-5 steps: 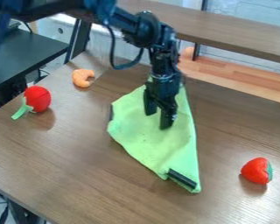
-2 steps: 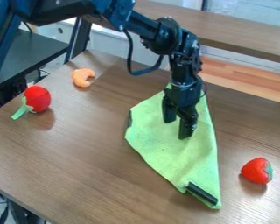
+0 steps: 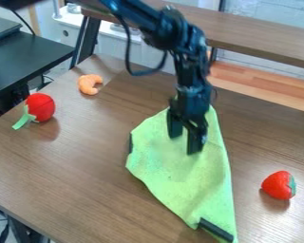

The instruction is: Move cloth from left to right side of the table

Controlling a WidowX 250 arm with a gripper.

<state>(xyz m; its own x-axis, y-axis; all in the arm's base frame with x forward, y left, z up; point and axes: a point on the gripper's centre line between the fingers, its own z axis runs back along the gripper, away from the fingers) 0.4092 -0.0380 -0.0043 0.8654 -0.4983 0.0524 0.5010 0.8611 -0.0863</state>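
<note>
The black gripper (image 3: 185, 142) hangs just right of centre over the upper part of the green cloth (image 3: 186, 185). Its two fingers stand apart, with green fabric visible between them. The cloth's top narrows upward behind the gripper, and how it is attached there is hidden. From there the cloth spreads down to a dark strip at its lower right corner, near the bottom edge. Another dark patch shows at its left corner.
A red toy with a green stem (image 3: 40, 107) lies on the left of the wooden table (image 3: 72, 166), near an orange curved toy (image 3: 89, 84). A strawberry-like toy (image 3: 279, 185) sits to the right of the cloth. A raised wooden shelf (image 3: 256, 35) runs behind.
Gripper and cloth first shifted right and down together, then back slightly left and further down. The cloth's lower tip is now closer to the bottom edge. The toys have stayed put.
</note>
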